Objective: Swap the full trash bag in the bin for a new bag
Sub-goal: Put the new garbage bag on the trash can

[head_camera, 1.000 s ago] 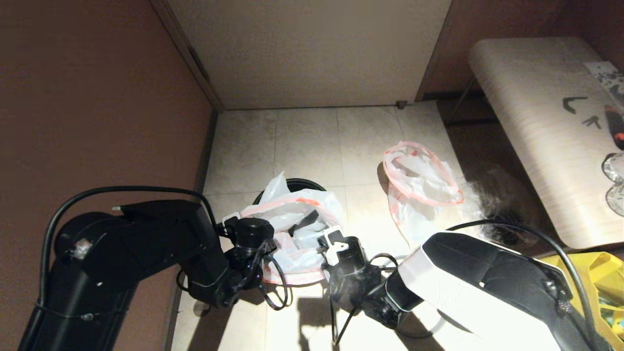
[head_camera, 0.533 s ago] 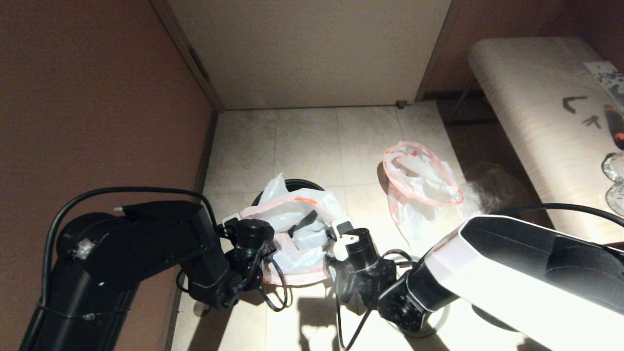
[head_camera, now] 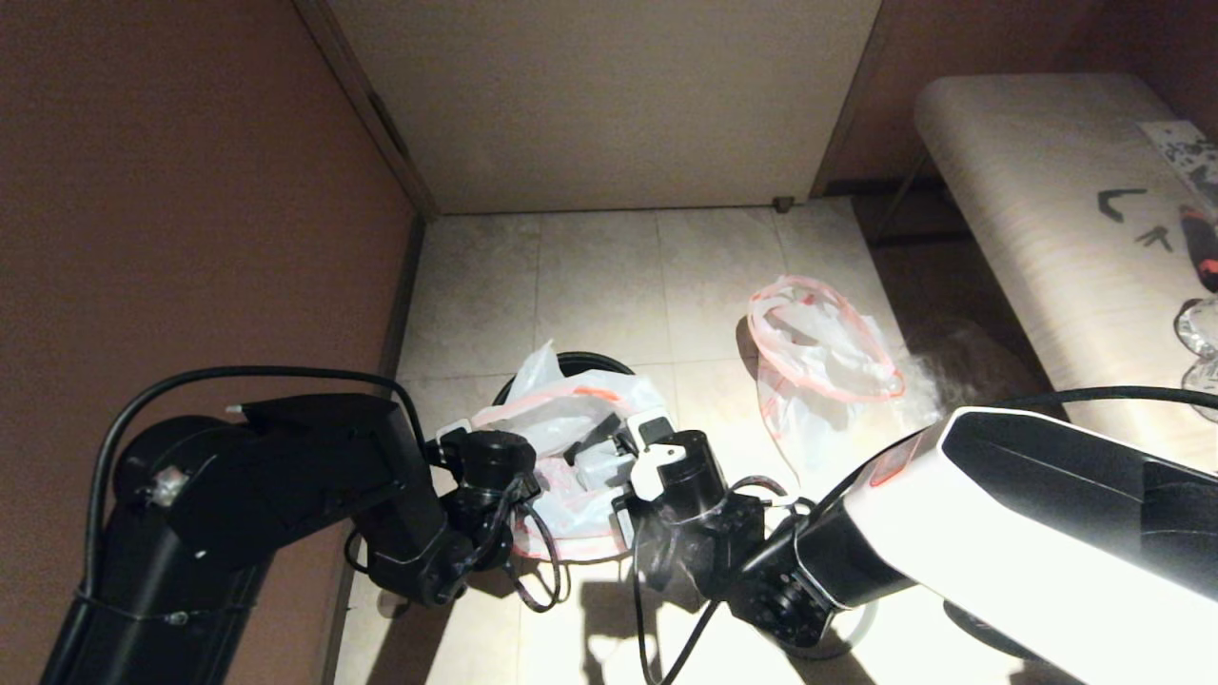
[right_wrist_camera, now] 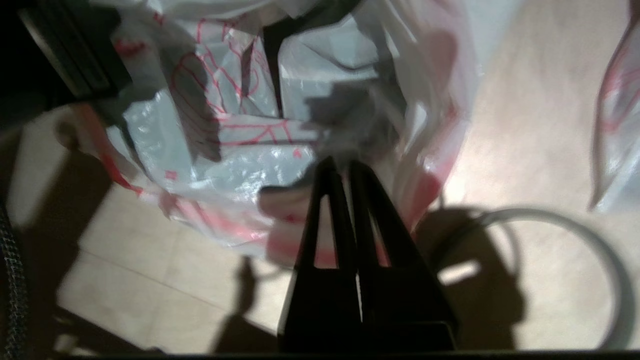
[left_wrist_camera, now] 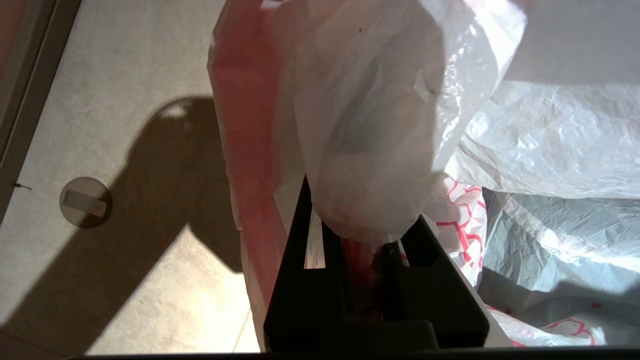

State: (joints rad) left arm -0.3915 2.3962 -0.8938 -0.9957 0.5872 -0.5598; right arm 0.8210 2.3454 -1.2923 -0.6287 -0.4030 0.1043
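full trash bag (head_camera: 571,447) bunched over the bin (head_camera: 580,360) on tiled floor, left gripper (left_wrist_camera: 362,235) clenched on its pink-hemmed plastic, right gripper (right_wrist_camera: 341,167) fingers pressed together at the bag's near side, red line print unreadable, new bag (head_camera: 818,362) lying well apart

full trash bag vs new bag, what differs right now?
The full trash bag sits in the bin, bulging; the new bag lies limp on the floor beside it. The left tool pinches the full one; the new one is untouched. Both are translucent white with reddish hems.
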